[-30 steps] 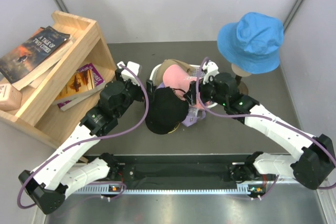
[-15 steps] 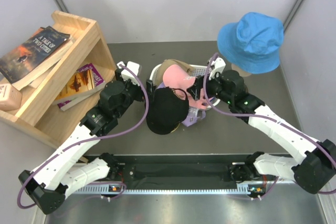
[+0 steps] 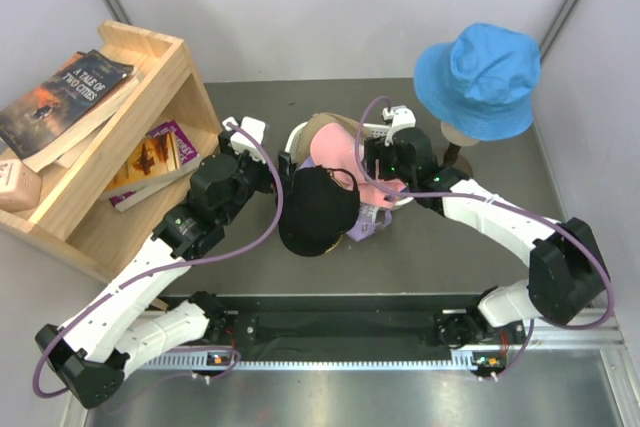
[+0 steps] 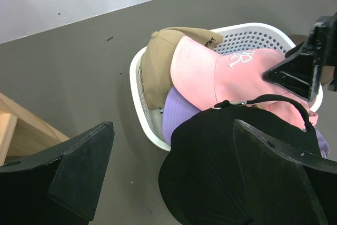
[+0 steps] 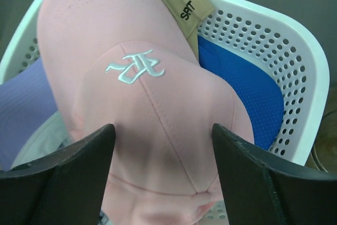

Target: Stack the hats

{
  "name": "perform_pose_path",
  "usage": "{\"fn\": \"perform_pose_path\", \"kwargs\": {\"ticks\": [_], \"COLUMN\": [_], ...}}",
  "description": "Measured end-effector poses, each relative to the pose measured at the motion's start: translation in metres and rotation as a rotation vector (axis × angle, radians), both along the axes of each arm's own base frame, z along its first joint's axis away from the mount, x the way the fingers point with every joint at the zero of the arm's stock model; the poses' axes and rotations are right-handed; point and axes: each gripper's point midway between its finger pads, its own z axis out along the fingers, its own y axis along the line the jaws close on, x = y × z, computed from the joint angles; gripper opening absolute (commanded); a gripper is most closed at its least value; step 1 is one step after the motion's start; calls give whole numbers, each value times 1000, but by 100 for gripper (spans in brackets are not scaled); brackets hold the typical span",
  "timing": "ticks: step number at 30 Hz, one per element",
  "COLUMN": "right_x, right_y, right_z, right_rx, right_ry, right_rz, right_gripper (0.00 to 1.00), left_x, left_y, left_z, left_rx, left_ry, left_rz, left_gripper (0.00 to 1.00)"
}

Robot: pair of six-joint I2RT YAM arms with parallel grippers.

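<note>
A white perforated basket holds several caps: a pink one on top, tan behind it, lavender beneath, royal blue at the right. A black cap rests against the basket's near rim, partly on the table. My right gripper is open, its fingers on either side of the pink cap's crown, close above it. My left gripper is open and empty, hovering over the black cap's left side. A pale fabric edge shows under the lavender cap.
A wooden shelf with books stands at the left, close to my left arm. A blue bucket hat sits on a mannequin head at the back right, just behind my right wrist. The basket rim lies beyond my left fingers.
My right gripper has swung back and to the left, from the basket's near right side to over the pink cap. The left arm and the caps have not moved.
</note>
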Motion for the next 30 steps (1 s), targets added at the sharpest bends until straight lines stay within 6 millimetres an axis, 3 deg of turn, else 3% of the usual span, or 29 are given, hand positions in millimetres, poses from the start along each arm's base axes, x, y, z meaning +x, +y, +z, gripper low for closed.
{"fn": "perform_pose_path", "kwargs": {"ticks": [1, 2, 4, 5, 7, 8, 17, 22, 30], "right_x": [2, 3, 5, 5, 6, 7, 16, 24, 18], "right_y": [0, 0, -2, -3, -3, -4, -7, -6, -12], "right_z": [-4, -6, -10, -10, -9, -9, 16, 61, 161], "right_rx": [-10, -14, -27, -34, -36, -37, -77, -69, 18], "right_ry": [4, 7, 10, 8, 2, -1, -48, -121, -308], "right_rz": [-6, -8, -17, -17, -23, -26, -32, -36, -31], "right_gripper": [63, 50, 35, 20, 3, 0, 0, 0, 0], "left_x": [0, 0, 0, 0, 0, 0, 1, 2, 3], "left_y": [0, 0, 0, 0, 0, 0, 2, 5, 7], "left_z": [0, 0, 0, 0, 0, 0, 0, 0, 0], "left_rx": [-1, 0, -1, -1, -1, -1, 5, 16, 25], "left_ry": [0, 0, 0, 0, 0, 0, -3, -8, -13], "left_rz": [0, 0, 0, 0, 0, 0, 11, 24, 31], "left_gripper": [99, 99, 99, 99, 99, 99, 99, 99, 99]}}
